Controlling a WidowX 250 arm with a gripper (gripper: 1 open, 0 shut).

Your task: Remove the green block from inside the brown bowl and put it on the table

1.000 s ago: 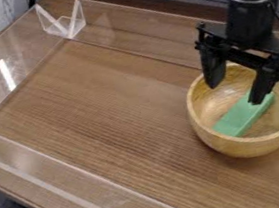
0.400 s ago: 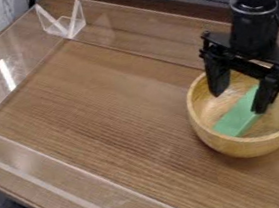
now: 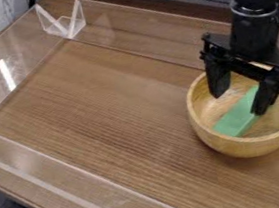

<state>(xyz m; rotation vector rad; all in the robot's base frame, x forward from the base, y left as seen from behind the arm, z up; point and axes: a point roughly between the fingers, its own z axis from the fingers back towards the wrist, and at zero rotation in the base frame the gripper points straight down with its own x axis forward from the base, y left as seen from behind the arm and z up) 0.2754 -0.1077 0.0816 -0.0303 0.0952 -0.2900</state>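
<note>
- Now the black gripper [image 3: 253,84] is hanging lower over the round light-brown wooden bowl [image 3: 251,137] than it was a second ago, its fingers [image 3: 215,70] dipping to about rim level; since the shorter interval it is showing no further shift.
- Fingers are standing spread wide and pinching nothing; one is sitting toward the bowl's left rim, the other toward the right.
- Small flat bright green block [image 3: 238,117] is lying inside the bowl, slanted across the floor, unchanged in position over the last second.
- Whether a fingertip is touching the block cannot be told from this view.
- Brown wood-grain bench [image 3: 88,105] with its clear plastic wall [image 3: 35,185] is offering open surface to the left of the bowl.
- Judgement: the descent is looking finished or paused, the grasp is not yet made; closing on the block appears to be the next need, then lift and placement on the bench.
</note>
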